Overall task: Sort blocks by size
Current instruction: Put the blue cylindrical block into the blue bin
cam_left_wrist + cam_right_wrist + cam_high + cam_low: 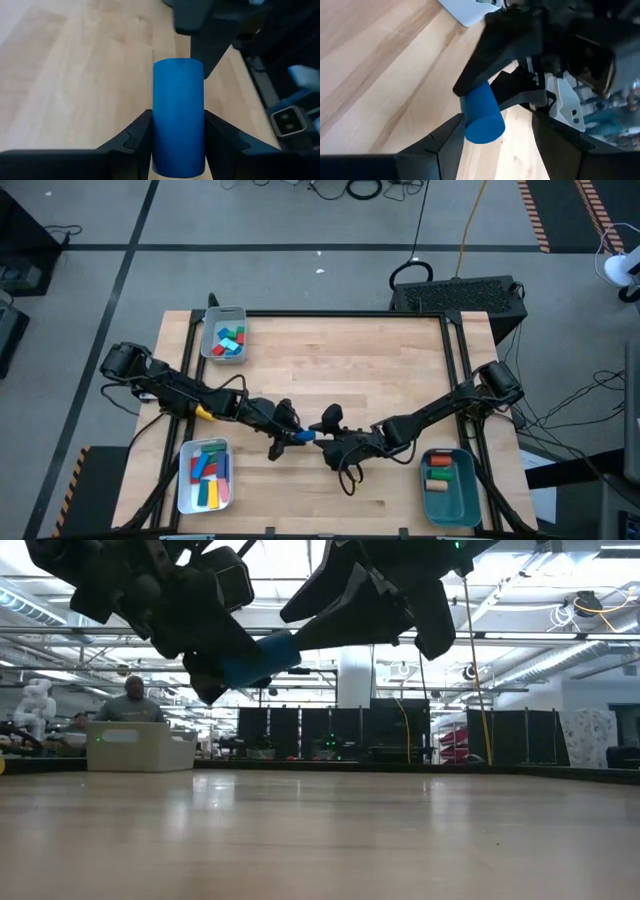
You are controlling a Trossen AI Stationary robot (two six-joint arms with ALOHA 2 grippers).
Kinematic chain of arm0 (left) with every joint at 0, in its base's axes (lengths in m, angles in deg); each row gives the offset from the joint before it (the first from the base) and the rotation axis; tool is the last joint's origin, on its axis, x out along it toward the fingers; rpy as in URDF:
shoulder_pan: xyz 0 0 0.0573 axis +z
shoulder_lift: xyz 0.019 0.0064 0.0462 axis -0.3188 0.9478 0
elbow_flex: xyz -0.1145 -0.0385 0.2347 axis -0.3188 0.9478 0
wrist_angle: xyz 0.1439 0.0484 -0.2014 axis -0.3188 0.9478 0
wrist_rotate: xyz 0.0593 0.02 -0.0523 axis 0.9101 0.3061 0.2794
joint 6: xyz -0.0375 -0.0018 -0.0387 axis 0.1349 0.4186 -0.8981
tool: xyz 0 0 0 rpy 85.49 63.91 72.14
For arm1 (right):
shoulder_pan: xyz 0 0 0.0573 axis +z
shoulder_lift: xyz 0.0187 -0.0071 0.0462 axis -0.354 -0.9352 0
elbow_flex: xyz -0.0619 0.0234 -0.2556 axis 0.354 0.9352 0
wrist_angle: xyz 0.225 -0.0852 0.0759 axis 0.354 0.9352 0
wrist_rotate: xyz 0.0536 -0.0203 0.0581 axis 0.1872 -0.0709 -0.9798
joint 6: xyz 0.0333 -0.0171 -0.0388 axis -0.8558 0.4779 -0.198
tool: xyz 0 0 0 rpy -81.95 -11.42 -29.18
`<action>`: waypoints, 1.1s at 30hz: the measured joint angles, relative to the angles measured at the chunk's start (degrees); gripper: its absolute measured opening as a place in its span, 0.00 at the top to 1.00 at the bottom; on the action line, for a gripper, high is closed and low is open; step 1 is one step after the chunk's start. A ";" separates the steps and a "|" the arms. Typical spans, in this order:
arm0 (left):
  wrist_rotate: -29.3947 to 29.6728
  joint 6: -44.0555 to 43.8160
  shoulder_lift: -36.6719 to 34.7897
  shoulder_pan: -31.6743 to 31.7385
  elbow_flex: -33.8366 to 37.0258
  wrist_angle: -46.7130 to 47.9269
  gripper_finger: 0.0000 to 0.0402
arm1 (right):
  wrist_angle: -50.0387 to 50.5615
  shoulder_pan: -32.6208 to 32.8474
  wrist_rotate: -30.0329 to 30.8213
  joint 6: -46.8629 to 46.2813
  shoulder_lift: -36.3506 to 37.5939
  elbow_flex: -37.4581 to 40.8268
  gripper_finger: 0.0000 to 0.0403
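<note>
Between the two claws, lifted clear of the table, sits a blue cylinder: a hand-over posture. Left gripper is clamped on the cylinder, one dark finger pressed flat against each side of its barrel; the free end projects straight forward out of the claw, so the long axis runs along the claw's pointing direction, toward the other arm. Right gripper faces it nose to nose, jaws standing wide, and in its wrist view the cylinder's round end face sits in the gap between them, nearer one finger than the other. Whether either right finger touches the barrel, cannot tell. Low view confirms the piece is airborne, the cylinder tilted, one end buried in the left claw and the other reaching toward the right claw just beside it. Judgement: the coming move turns on axis alignment. The right claw must close across the barrel, not onto the end face, and it has only the projecting stretch to bite on, since the left fingers cover the rest. Both claws are equally near; left holds, right waits to receive. Behind the right claw lies the teal tray; behind the left, the white tray with longer bars.
</note>
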 joint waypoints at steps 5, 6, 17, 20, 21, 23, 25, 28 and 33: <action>-1.83 -3.34 0.00 -0.02 -0.61 0.09 0.65 | 0.66 0.25 -5.32 4.61 0.00 -0.01 0.47; -2.09 -3.90 -0.02 -0.02 -0.75 0.14 0.65 | 0.63 0.25 -7.02 4.95 0.00 -0.01 0.47; -4.19 -4.46 -0.02 0.00 -2.67 0.60 0.65 | -0.58 -0.11 -8.66 7.42 0.00 -0.04 0.47; -4.88 -4.46 -0.02 -0.02 -2.85 0.35 0.65 | -0.55 -0.14 -8.63 7.40 0.00 -0.04 0.47; -4.96 -4.46 -0.02 -0.02 -2.85 0.35 0.65 | -0.50 -0.14 -8.61 7.40 0.00 -0.04 0.47; -5.04 -4.46 -0.01 -0.02 -2.85 0.35 0.65 | -0.43 -0.14 -8.61 7.11 0.00 -0.04 0.47; -5.04 -4.46 0.00 0.00 -2.85 0.38 0.65 | -0.44 -0.22 -8.64 6.60 0.00 -0.04 0.49; -5.06 -4.46 -0.02 -0.02 -2.85 0.47 0.65 | -0.57 -0.31 -9.27 6.43 0.00 -0.04 0.55; -5.08 -4.62 0.00 -0.02 -2.85 0.61 0.65 | -0.70 -0.96 -10.20 6.31 0.00 -0.09 0.65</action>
